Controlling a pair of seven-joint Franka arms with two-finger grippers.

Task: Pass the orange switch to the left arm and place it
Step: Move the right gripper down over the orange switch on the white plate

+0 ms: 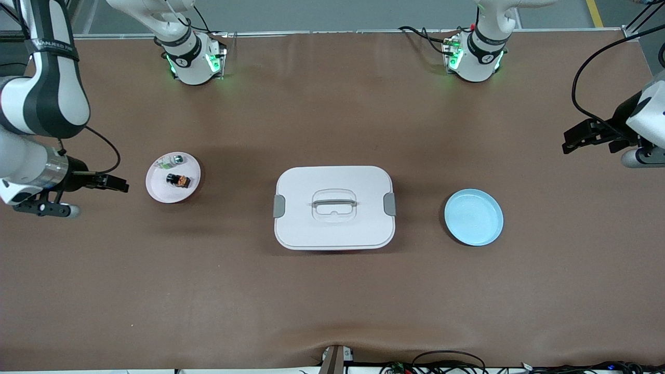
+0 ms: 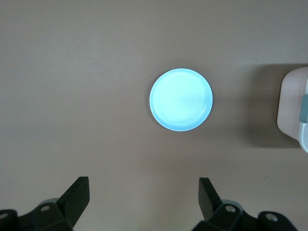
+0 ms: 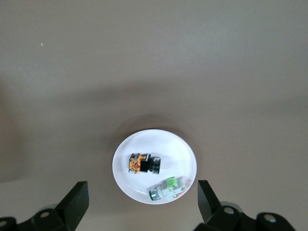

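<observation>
We see the box point(image 1: 334, 208) mid-table between the plates; any low carry across would likely strike it. Our right gripper point(image 1: 111, 183) hangs open beside the pink plate point(image 1: 156, 189), our left gripper point(image 1: 584, 137) open near the blue plate point(image 1: 473, 216). The orange switch point(image 1: 178, 180) lies on the pink plate, close to a green part point(image 3: 166, 188) we might pinch instead.

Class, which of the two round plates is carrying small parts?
The pink plate toward the right arm's end: it holds the orange switch and a silver-and-green part. The blue plate holds nothing.
</observation>
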